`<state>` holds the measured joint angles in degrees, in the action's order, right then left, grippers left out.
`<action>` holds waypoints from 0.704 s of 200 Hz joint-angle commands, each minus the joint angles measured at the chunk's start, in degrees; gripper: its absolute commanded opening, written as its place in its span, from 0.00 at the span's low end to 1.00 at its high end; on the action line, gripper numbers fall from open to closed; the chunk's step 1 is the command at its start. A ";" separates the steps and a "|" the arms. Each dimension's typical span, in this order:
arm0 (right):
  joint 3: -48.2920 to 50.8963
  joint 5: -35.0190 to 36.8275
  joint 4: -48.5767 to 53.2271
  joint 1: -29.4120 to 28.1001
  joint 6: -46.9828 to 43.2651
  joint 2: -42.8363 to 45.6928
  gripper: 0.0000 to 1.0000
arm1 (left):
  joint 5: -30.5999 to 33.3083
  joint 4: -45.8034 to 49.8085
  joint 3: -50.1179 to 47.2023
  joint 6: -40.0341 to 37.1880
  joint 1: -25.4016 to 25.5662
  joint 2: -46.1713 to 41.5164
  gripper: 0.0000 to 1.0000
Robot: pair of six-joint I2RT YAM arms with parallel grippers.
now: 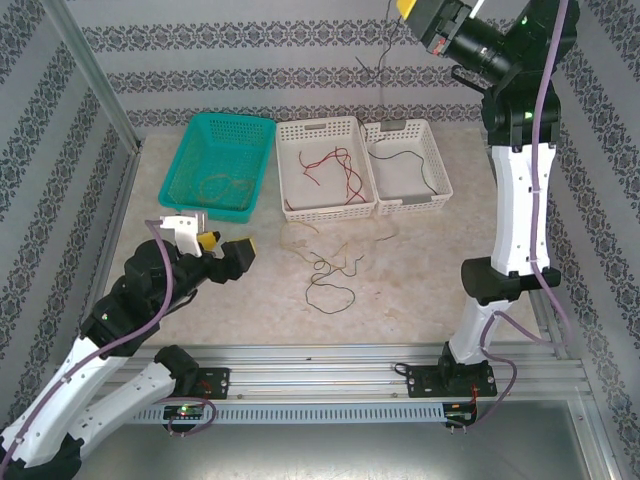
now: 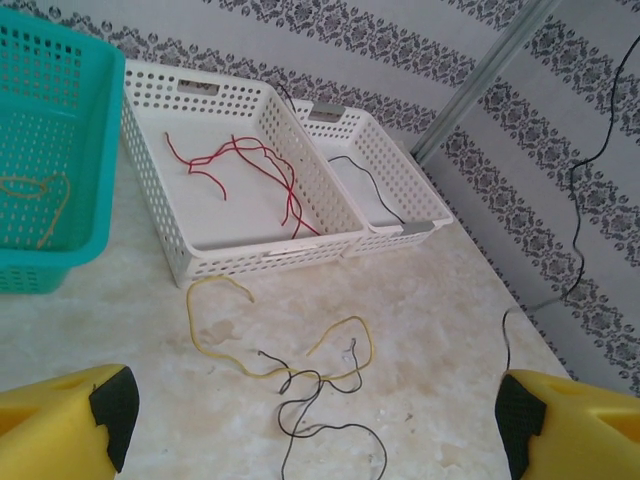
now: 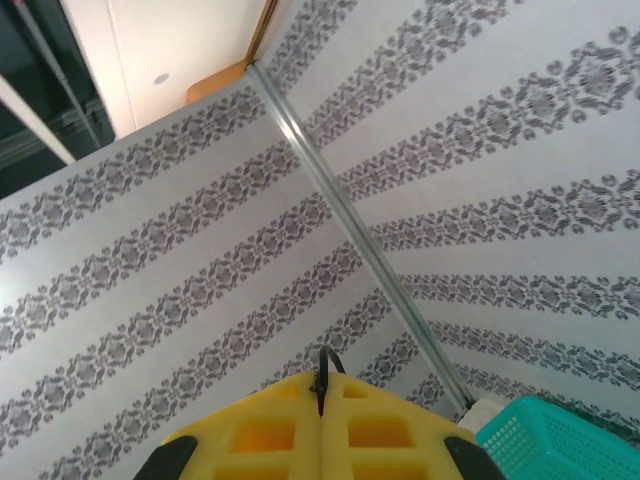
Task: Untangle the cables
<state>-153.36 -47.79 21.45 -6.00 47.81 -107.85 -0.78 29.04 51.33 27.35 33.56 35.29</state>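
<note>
Beyond the white basket, the right hand is pinching a black cable; before it, the left hand, fingers apart, is facing tangled cables.

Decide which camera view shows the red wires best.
The left wrist view: the red wires lie large in the white basket. The top view shows them small; the right wrist camera faces the wall.

Left arm folded low, elbow bent, forearm angled forward. Left gripper held level at arm's end. Its yellow fingers spread wide apart, black pads facing inward. Right arm stretched near upright, wrist bent over at top. Right gripper raised high. Its fingers pressed flat together, black cable pinched in seam at tips, hanging below hand.
</note>
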 commanded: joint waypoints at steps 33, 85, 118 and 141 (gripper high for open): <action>-1.49 0.76 -4.60 5.02 2.09 -4.47 0.00 | 2.94 4.54 3.71 -8.38 -0.76 4.11 0.93; -3.04 0.97 -3.88 6.75 -0.85 -8.85 0.00 | 6.34 4.02 2.38 -11.71 -0.87 3.58 0.94; -1.37 1.00 0.83 6.96 -5.71 -11.45 0.00 | 6.49 3.67 0.11 -11.62 -0.95 2.28 0.95; -0.41 1.09 3.49 6.86 -8.28 -12.65 0.00 | 6.70 3.76 -0.62 -11.87 -0.94 1.46 0.95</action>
<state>-154.23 -46.96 22.17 0.89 44.03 -119.15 4.78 32.62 51.72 17.17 33.26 37.74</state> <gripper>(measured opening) 0.044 0.947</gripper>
